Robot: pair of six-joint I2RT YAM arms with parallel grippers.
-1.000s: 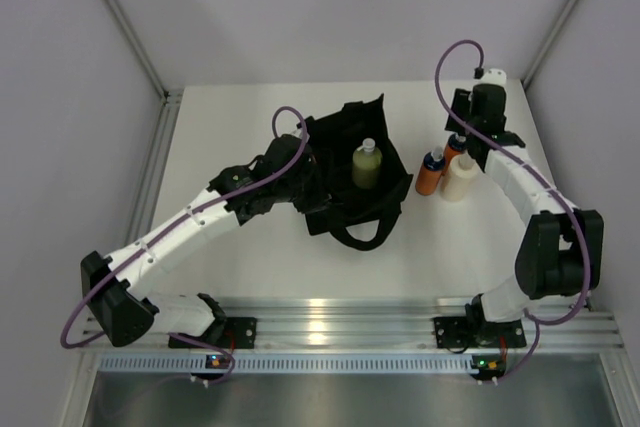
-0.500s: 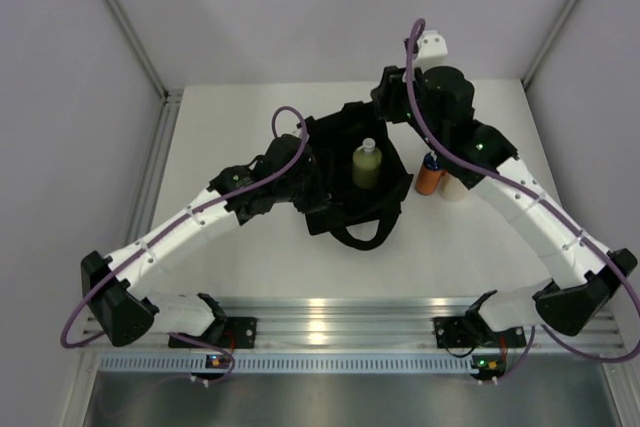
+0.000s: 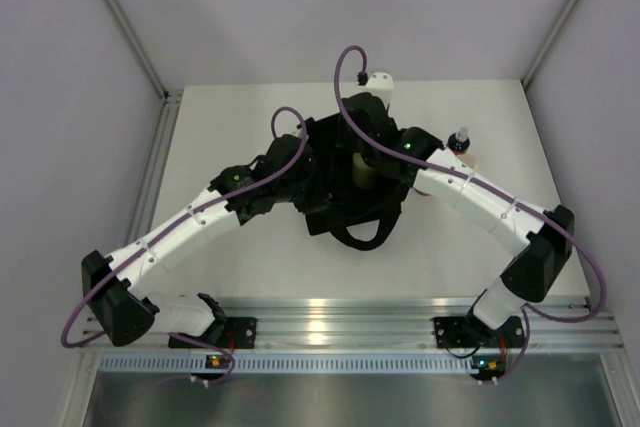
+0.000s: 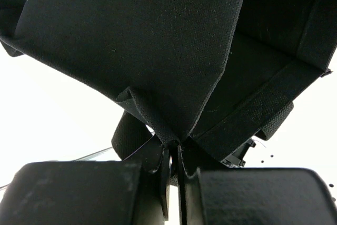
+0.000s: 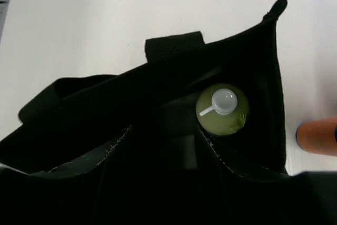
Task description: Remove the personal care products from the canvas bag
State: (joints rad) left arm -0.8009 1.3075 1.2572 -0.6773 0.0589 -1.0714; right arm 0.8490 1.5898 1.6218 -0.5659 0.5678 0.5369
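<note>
Top external view, from the near edge: both arms rise from their bases and lean in over the white table (image 3: 230,117), meeting at the black, boxy canvas bag (image 3: 335,209) near the table's middle. The bag's loop handle (image 3: 362,238) flops toward the bases.

The left tool (image 4: 171,154) is pressed together on a fold of the bag's left wall. The left wrist view shows the fabric pinched into a ridge between the two fingers and drawn taut above them. This grip is probably there to steady the soft bag and hold its mouth wide, so the other arm can reach in without dragging the whole bag along.

The right tool (image 3: 368,159) hangs over the bag's mouth. In the right wrist view its fingers are black against black cloth, so I cannot tell whether they stand apart or together, and nothing shows as held in them. Below that camera, the rounded yellow-green bottle with a white cap (image 5: 222,110) stands upright inside the bag, close against the wall near one corner. It appears to be the only product not yet taken out.

Beyond the bag's wall, a slim orange bottle (image 5: 317,136) is on the table just beside the bag. Farther back, the dark cap of another bottle (image 3: 460,138) shows past the right arm, and the rest of that bottle is hidden.

No brand, label or writing can be read on the bag or on any bottle.
</note>
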